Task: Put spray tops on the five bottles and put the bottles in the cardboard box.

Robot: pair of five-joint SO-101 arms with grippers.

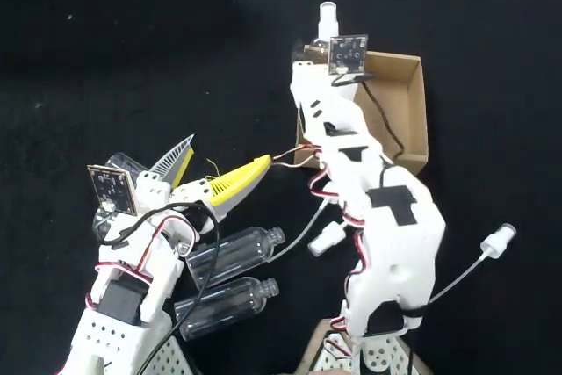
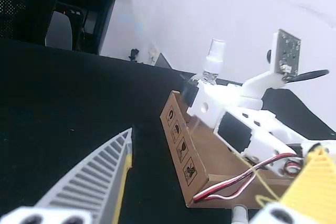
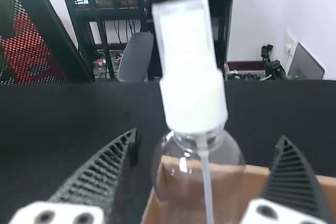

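Observation:
A clear bottle with a white spray top (image 1: pixel 327 18) stands upright at the far-left corner of the cardboard box (image 1: pixel 406 120). My right gripper (image 3: pixel 207 137) is open, with a finger on each side of that bottle (image 3: pixel 197 166) and a gap on both sides. My left gripper (image 1: pixel 211 169) is open and holds nothing, hovering left of the box over the table. Its grey finger (image 2: pixel 94 182) and yellow finger (image 2: pixel 310 182) frame the box (image 2: pixel 184 150) and the capped bottle (image 2: pixel 214 59). Two topless bottles (image 1: pixel 235 252) (image 1: pixel 226 303) lie beside the left arm.
Three loose spray tops with tubes lie on the black table, one (image 1: pixel 327 236) beside the right arm's base, one (image 1: pixel 496 241) farther right and one partly hidden under the right arm. Another clear bottle (image 1: pixel 126 164) shows behind the left arm. The right arm (image 2: pixel 247 114) stretches over the box.

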